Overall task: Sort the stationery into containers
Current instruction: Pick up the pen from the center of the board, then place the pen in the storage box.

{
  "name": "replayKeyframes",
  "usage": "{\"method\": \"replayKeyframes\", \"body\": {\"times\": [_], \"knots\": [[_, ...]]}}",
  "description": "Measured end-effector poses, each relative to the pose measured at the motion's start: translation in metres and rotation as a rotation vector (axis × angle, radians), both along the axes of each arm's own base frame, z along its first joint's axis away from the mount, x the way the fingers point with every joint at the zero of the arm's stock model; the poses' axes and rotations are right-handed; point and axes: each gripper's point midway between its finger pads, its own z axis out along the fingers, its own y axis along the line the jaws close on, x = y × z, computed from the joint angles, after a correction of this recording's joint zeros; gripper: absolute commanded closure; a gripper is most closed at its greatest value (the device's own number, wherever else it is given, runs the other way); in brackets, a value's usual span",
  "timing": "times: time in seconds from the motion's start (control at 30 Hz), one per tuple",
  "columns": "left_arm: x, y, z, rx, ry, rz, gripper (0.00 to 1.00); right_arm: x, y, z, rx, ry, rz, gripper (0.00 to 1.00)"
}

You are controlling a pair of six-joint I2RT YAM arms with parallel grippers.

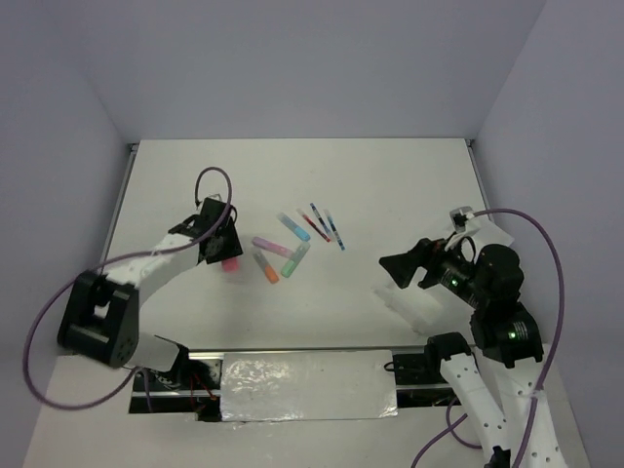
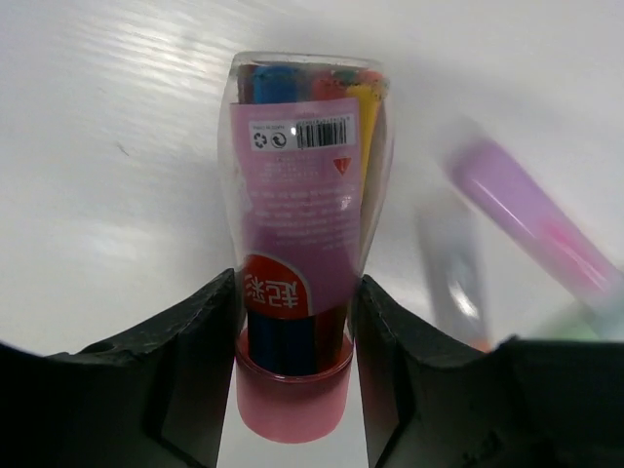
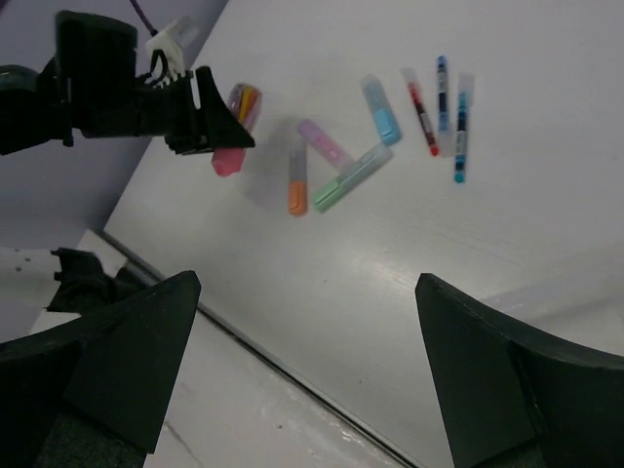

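Looking at your left gripper (image 2: 297,331), you see it clamped on the pink tube (image 2: 297,205) beside the loose highlighters (image 1: 268,244), while your right gripper (image 3: 309,292) hangs wide open near the tray (image 1: 405,304).

This looks like a robot test lab. A plain white surface (image 1: 390,185) fills the middle of the frame. Bare pale walls (image 1: 292,58) box it in at the top and sides. Two robot arms, left (image 1: 146,268) and right (image 1: 497,312), trail purple cables (image 1: 551,253) along the bottom edge.
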Motion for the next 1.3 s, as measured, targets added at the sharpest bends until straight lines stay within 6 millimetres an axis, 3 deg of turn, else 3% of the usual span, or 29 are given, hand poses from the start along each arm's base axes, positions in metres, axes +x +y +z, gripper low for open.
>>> {"method": "replayKeyframes", "body": {"times": [0.07,0.23,0.33,0.57,0.67,0.77,0.8,0.87,0.9,0.93,1.0,1.03,1.07,1.2,1.27,1.3], "knots": [[-0.006,-0.024,0.032,-0.088,-0.109,-0.079,1.00,0.007,0.015,-0.009,0.066,0.030,0.065,0.00],[-0.030,-0.126,0.157,-0.441,-0.515,-0.474,1.00,0.026,0.053,-0.016,0.235,0.105,0.185,0.00],[-0.050,-0.164,0.191,-0.575,-0.615,-0.658,1.00,0.030,0.077,-0.001,0.300,0.089,0.251,0.00],[-0.094,-0.207,0.194,-0.753,-0.577,-0.891,1.00,0.039,0.143,0.027,0.326,0.076,0.334,0.00],[-0.106,-0.216,0.204,-0.804,-0.576,-0.952,1.00,0.047,0.165,0.012,0.294,0.111,0.309,0.00],[-0.110,-0.221,0.214,-0.837,-0.594,-0.981,1.00,0.056,0.174,-0.005,0.257,0.141,0.253,0.01],[-0.112,-0.221,0.216,-0.843,-0.598,-0.990,0.99,0.059,0.176,-0.010,0.248,0.148,0.232,0.13],[-0.112,-0.222,0.216,-0.845,-0.595,-0.991,0.92,0.065,0.178,-0.015,0.238,0.152,0.204,0.34],[-0.112,-0.222,0.214,-0.842,-0.589,-0.986,0.87,0.066,0.180,-0.013,0.244,0.151,0.203,0.49],[-0.110,-0.221,0.212,-0.839,-0.586,-0.980,0.70,0.066,0.183,-0.010,0.246,0.144,0.208,0.95],[-0.110,-0.221,0.213,-0.837,-0.590,-0.977,0.45,0.067,0.187,-0.007,0.251,0.137,0.211,1.00],[-0.108,-0.221,0.214,-0.834,-0.593,-0.971,0.12,0.068,0.187,-0.007,0.251,0.134,0.209,1.00],[-0.106,-0.220,0.214,-0.824,-0.598,-0.966,0.01,0.070,0.187,-0.006,0.253,0.131,0.203,1.00],[-0.098,-0.218,0.223,-0.781,-0.585,-0.921,0.01,0.080,0.176,-0.017,0.212,0.150,0.118,1.00],[-0.086,-0.210,0.229,-0.708,-0.574,-0.846,0.01,0.097,0.149,-0.021,0.167,0.163,-0.013,1.00],[-0.077,-0.203,0.233,-0.659,-0.576,-0.785,0.01,0.112,0.123,-0.023,0.138,0.167,-0.116,1.00]]}}
